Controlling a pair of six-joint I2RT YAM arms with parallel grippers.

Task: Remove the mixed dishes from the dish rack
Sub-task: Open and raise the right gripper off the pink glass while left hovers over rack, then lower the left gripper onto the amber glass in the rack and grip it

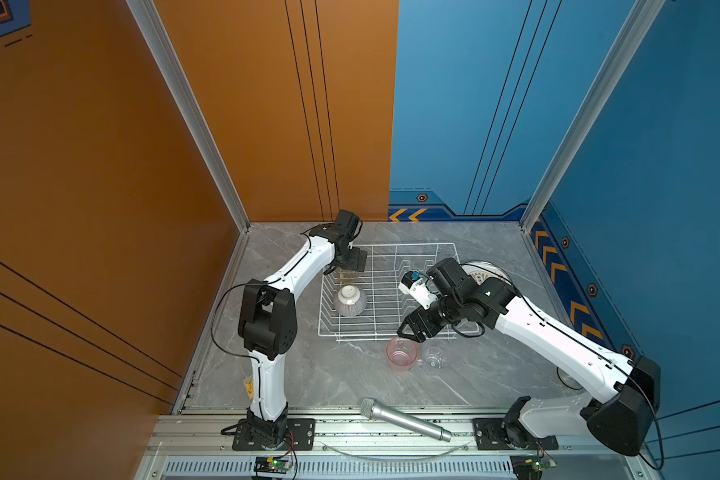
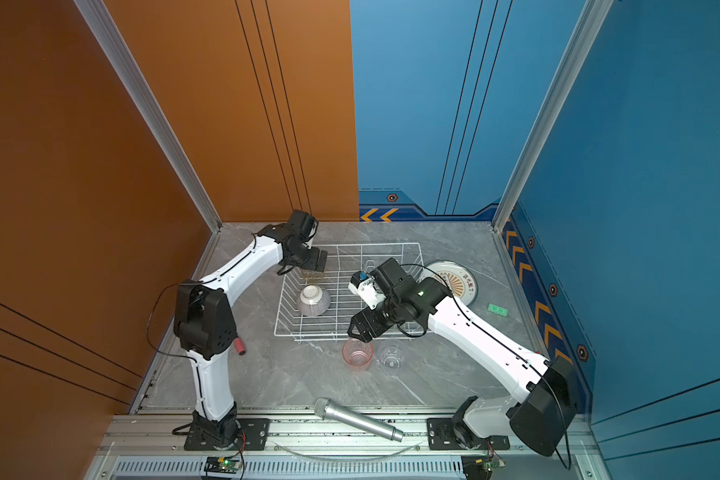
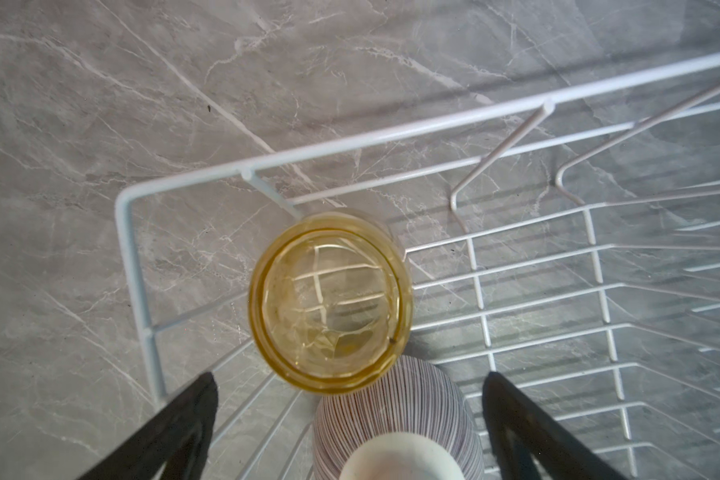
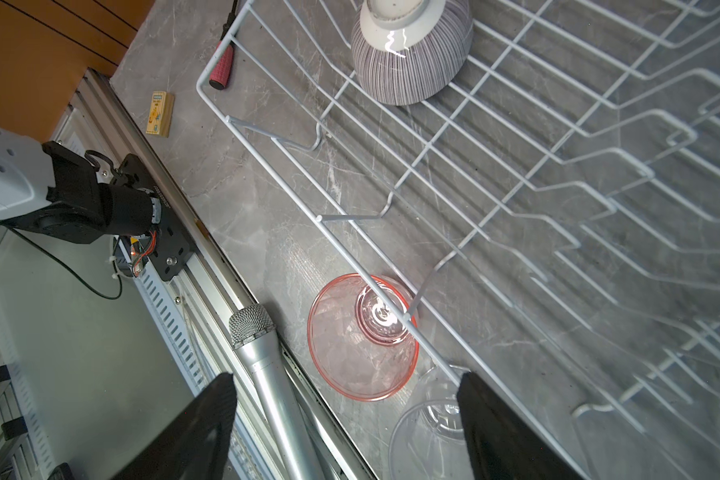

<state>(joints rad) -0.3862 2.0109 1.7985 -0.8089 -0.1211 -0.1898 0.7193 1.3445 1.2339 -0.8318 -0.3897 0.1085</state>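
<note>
The white wire dish rack (image 1: 412, 244) (image 2: 375, 244) holds an upturned striped bowl (image 1: 350, 300) (image 3: 395, 415) (image 4: 412, 62) and, in its far left corner, a yellow tumbler (image 1: 346, 272) (image 3: 331, 301). My left gripper (image 1: 354, 261) (image 3: 348, 376) hangs open above the tumbler and grips nothing. On the table just in front of the rack stand a pink tumbler (image 1: 402, 353) (image 4: 362, 336) and a clear tumbler (image 1: 436, 356) (image 4: 429, 432). My right gripper (image 1: 408, 331) (image 4: 346, 376) is open and empty just above them. A plate (image 2: 454, 280) lies right of the rack, partly hidden by the right arm.
A silver microphone (image 1: 406, 419) (image 4: 262, 365) lies across the table's front edge. A red-handled screwdriver (image 2: 239, 347) (image 4: 221, 68) and a small yellow box (image 4: 161, 114) sit left of the rack. A green block (image 2: 497, 309) lies at the right.
</note>
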